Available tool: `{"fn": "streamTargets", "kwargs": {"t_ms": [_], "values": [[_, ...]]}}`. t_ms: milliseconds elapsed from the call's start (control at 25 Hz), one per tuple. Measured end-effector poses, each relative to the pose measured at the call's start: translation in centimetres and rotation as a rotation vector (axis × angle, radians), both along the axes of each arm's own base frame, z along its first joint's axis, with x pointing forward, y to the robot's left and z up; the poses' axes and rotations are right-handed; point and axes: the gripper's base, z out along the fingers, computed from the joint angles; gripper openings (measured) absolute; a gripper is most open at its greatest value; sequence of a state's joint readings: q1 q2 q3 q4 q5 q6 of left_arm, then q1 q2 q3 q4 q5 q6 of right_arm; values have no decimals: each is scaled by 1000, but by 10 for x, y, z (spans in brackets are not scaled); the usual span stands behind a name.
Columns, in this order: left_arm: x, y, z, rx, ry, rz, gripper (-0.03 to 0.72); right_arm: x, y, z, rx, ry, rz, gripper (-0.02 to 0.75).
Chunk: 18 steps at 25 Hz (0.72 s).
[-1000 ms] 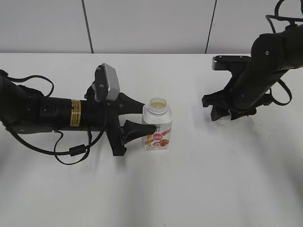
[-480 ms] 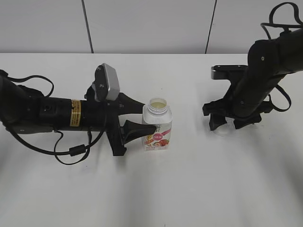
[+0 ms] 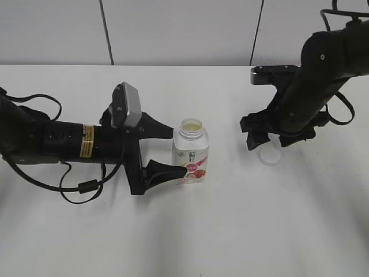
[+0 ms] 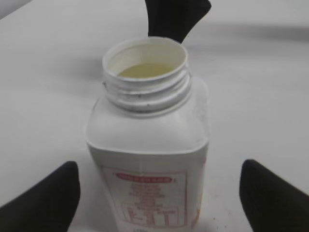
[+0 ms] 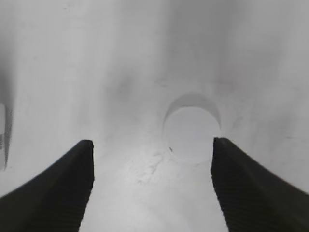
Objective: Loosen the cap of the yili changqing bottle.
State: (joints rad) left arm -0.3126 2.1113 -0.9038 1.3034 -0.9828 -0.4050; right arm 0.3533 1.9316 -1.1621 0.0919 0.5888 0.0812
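Basically the yili changqing bottle (image 3: 191, 152) stands upright mid-table with its neck uncapped; left wrist view shows the bare threads and pale yellowish liquid inside (image 4: 147, 140), which the exterior only hints at. Left gripper (image 3: 170, 152) lies sideways with jaws spread, one finger on the far side of the bottle and one on the near side; in the wrist view both tips sit clear of the bottle walls, so released, not squeezing. The cap (image 3: 270, 154) lies flat on the table well right of the bottle, closed side up as far as I can tell. Right gripper (image 3: 270, 140) hangs just above it, jaws apart, holding nothing; right wrist view shows the cap (image 5: 191, 127) between and beyond the two dark fingertips, apart from both.

Table (image 3: 230, 231) is plain white, matte, with a pale panelled wall (image 3: 179, 32) behind. Cap ribbing is too washed out to see. Left arm is cut off at frame edge.
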Motion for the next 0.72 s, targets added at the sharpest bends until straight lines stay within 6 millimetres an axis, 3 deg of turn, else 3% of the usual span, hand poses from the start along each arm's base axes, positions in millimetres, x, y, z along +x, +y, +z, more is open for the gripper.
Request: {"fn": "streamTargets", "kwargs": {"t_ms": [200, 320, 720], "values": [[3, 12, 4, 11, 6, -4, 618, -8, 14, 8, 2, -4, 47, 591], [7, 22, 16, 8, -9, 18, 613, -11, 16, 18, 10, -22, 58, 591], [12, 48, 83, 19, -99, 135, 594, -20, 8, 72, -11, -172, 110, 591]]}}
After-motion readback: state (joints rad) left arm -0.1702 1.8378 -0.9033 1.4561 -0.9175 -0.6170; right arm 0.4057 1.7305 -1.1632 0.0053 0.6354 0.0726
